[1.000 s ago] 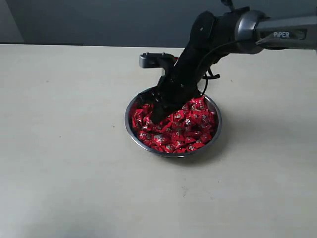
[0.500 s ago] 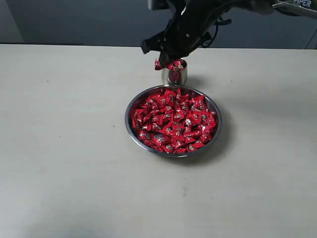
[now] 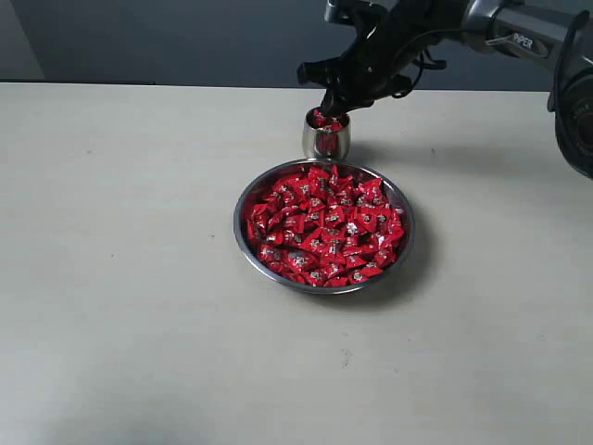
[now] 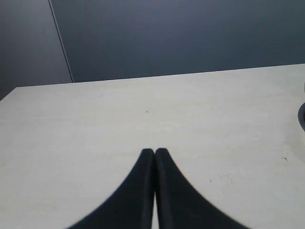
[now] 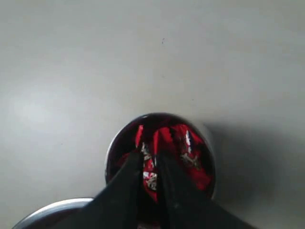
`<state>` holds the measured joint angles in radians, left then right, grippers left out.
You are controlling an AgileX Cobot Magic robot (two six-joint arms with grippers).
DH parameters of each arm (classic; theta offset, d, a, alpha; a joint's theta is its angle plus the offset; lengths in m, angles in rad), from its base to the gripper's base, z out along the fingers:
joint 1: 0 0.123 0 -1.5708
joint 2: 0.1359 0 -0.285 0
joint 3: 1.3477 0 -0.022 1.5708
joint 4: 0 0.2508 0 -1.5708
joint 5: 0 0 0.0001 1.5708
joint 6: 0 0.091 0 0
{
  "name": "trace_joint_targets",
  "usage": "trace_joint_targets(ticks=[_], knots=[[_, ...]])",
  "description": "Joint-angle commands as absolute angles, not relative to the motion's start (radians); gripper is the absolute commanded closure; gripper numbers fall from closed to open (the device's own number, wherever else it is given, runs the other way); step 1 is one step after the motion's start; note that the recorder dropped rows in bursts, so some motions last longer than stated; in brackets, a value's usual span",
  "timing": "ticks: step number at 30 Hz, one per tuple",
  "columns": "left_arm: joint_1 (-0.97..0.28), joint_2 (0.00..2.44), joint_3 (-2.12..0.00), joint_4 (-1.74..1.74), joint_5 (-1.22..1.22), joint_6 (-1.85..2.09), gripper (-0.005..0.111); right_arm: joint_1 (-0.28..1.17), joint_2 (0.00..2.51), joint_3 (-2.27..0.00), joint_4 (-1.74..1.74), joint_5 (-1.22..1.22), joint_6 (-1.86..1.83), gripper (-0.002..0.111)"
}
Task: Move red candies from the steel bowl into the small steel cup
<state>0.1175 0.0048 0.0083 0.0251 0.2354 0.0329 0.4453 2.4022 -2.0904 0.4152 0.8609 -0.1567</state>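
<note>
The steel bowl (image 3: pixel 238 232) sits mid-table, heaped with red candies (image 3: pixel 324 227). Just behind it stands the small steel cup (image 3: pixel 326 141), with several red candies (image 5: pixel 190 160) piled inside. My right gripper (image 3: pixel 331 105) hangs right above the cup's mouth. Its fingers (image 5: pixel 148 158) stand a little apart, so it is open. A red candy (image 5: pixel 149 172) shows in the gap; I cannot tell whether it touches them. My left gripper (image 4: pixel 154 151) is shut and empty over bare table, and the exterior view does not show it.
The pale table (image 3: pixel 120 306) stretches wide on every side of the bowl. A dark wall runs behind the table's far edge. The bowl's rim (image 5: pixel 52 210) shows near the cup in the right wrist view.
My right gripper rose out of the bowl with a red candy and moved back over the cup. Its fingers have since parted slightly. The left gripper shows no change.
</note>
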Motion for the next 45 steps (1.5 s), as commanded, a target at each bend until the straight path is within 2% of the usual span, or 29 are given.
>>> trace_joint_targets(ticks=[1, 4, 15, 24, 26, 28, 31, 41, 45], knots=[[0.120, 0.000, 0.000, 0.027, 0.231, 0.029, 0.106, 0.439, 2.401, -2.101, 0.415, 0.872, -0.157, 0.079], [0.120, 0.000, 0.000, 0.027, 0.231, 0.029, 0.106, 0.439, 2.397, -2.112, 0.408, 0.888, -0.157, 0.076], [0.120, 0.000, 0.000, 0.027, 0.231, 0.029, 0.106, 0.439, 2.397, -2.240, 0.408, 1.041, -0.157, 0.076], [0.120, 0.000, 0.000, 0.027, 0.231, 0.029, 0.106, 0.441, 2.375, -2.250, 0.412, 1.105, -0.157, 0.076], [0.120, 0.000, 0.000, 0.027, 0.231, 0.029, 0.106, 0.441, 2.363, -2.250, 0.417, 1.113, -0.157, 0.081], [0.120, 0.000, 0.000, 0.027, 0.231, 0.029, 0.106, 0.441, 2.354, -2.250, 0.430, 1.121, -0.157, 0.090], [0.120, 0.000, 0.000, 0.027, 0.231, 0.029, 0.106, 0.441, 2.336, -2.250, 0.430, 1.134, -0.168, 0.109], [0.120, 0.000, 0.000, 0.027, 0.231, 0.029, 0.106, 0.460, 2.260, -2.243, 0.432, 1.221, -0.187, 0.109], [0.120, 0.000, 0.000, 0.027, 0.231, 0.029, 0.106, 0.553, 2.139, -2.055, 0.408, 1.139, -0.277, 0.109]])
